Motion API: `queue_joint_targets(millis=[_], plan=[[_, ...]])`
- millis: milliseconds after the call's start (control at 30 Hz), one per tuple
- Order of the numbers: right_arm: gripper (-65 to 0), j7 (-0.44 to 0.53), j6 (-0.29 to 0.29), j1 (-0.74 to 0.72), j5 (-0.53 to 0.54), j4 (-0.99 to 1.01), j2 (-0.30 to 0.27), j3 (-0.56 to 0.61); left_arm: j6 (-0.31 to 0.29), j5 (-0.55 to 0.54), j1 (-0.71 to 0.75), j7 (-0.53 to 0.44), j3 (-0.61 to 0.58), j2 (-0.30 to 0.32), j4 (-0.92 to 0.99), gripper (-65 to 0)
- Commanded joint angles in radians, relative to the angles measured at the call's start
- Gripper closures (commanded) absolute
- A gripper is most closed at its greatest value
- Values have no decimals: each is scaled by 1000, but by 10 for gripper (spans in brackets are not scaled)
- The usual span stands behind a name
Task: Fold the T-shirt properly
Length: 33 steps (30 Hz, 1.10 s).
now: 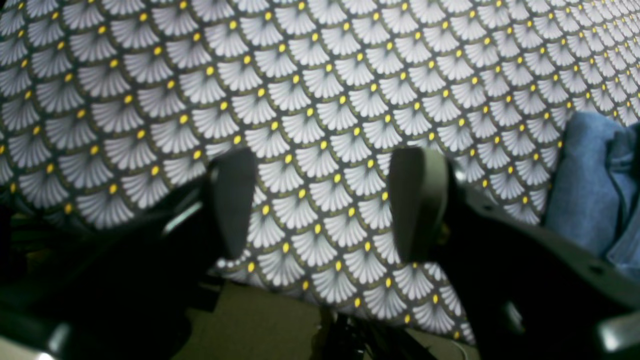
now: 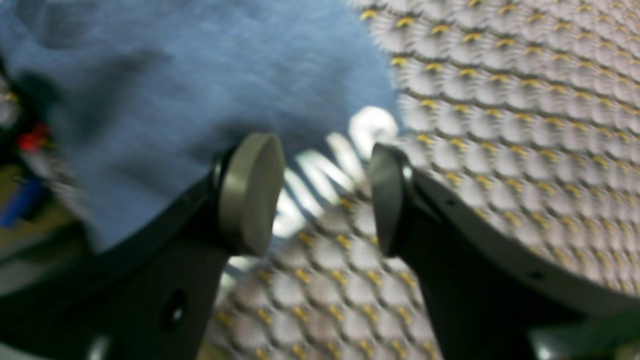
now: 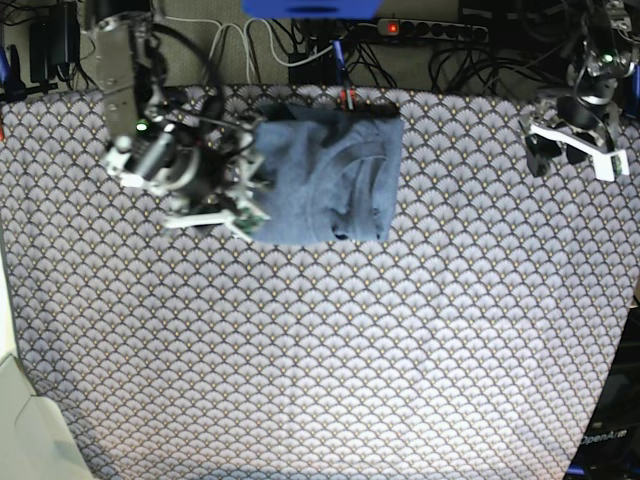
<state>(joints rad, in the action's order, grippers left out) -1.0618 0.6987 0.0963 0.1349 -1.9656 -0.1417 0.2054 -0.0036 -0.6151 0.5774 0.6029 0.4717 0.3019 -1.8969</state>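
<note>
Through the left wrist camera we see our left gripper spread wide and empty over the tablecloth, with an edge of the T-shirt off to one side, well clear of the pads.

Through the right wrist camera, blurred, our right gripper also stands released, holding nothing, poised at the shirt's edge where white lettering peeks out beneath the blue cloth.

From the base view the T-shirt lies near the table's far edge as a compact, roughly square packet, so we can name no clear long axis. We judge the folding nearly done; the next move likely calls for one last fold or a withdrawal.
</note>
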Motion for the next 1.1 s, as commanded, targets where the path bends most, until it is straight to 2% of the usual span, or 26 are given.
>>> queue_joint_targets(millis=[0, 200, 300, 433, 733, 1067], plan=[[-324, 15, -1, -36, 13, -16, 12, 22, -2, -4, 2, -21, 9, 13, -19, -413], [-324, -22, -1, -111, 12, 16, 115, 182, -2, -4, 2, -21, 9, 13, -19, -413], [-324, -33, -1, -165, 12, 81, 141, 233, -2, -4, 3, -21, 9, 13, -19, -413], [-324, -28, -1, -235, 12, 183, 147, 289, -2, -4, 10, -21, 11, 13, -19, -413], [-324, -27, -1, -356, 12, 308, 149, 292, -2, -4, 11, -21, 11, 13, -19, -413], [-324, 33, -1, -366, 12, 368, 149, 322, -2, -4, 2, -21, 11, 13, -17, -413]])
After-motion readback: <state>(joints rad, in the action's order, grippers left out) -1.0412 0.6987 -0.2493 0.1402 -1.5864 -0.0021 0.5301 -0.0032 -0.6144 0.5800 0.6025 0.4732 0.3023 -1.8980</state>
